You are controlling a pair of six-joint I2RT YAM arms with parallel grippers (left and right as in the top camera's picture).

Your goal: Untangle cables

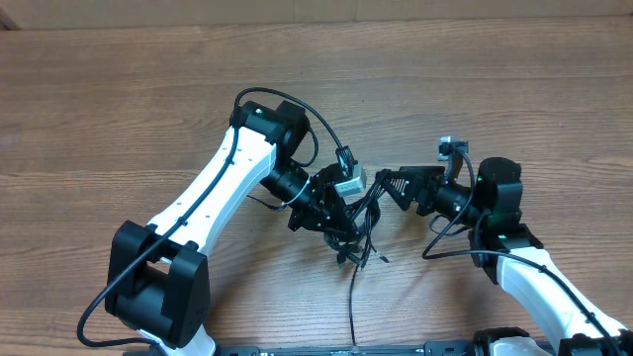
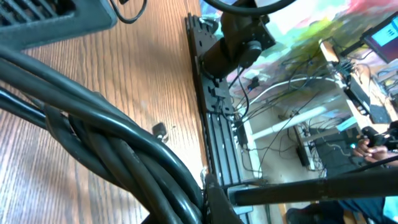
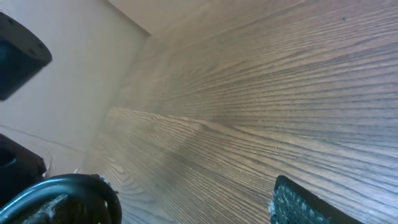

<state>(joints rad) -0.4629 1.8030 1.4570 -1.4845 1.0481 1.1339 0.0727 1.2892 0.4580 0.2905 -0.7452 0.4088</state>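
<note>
Black cables (image 2: pixel 112 155), twisted together, fill the foreground of the left wrist view, pressed close against the lens. They are clamped in the left gripper (image 1: pixel 341 229), whose jaws are closed tight on the bundle. From above, the tangle is seen gathered at that gripper's fingertips, in the gap between the two tools, with one strand trailing away from it toward the table's near edge. The right gripper (image 1: pixel 384 188) is held just beside the tangle with its jaws spread wide; whether any strand touches its fingers cannot be told. One ribbed black finger pad (image 3: pixel 311 202) is seen low in the right wrist view.

Both arms are set on a table (image 1: pixel 119 99) of brown wood grain with fine, straight lines. Beyond the left gripper, a black slotted rail (image 2: pixel 214 118) is fixed along the table edge. Past it, a cluttered, blurred room is shown, with hanging wires and what may be screens. Ahead of the right gripper, the wood is bordered by a pale, plain wall (image 3: pixel 62 74).
</note>
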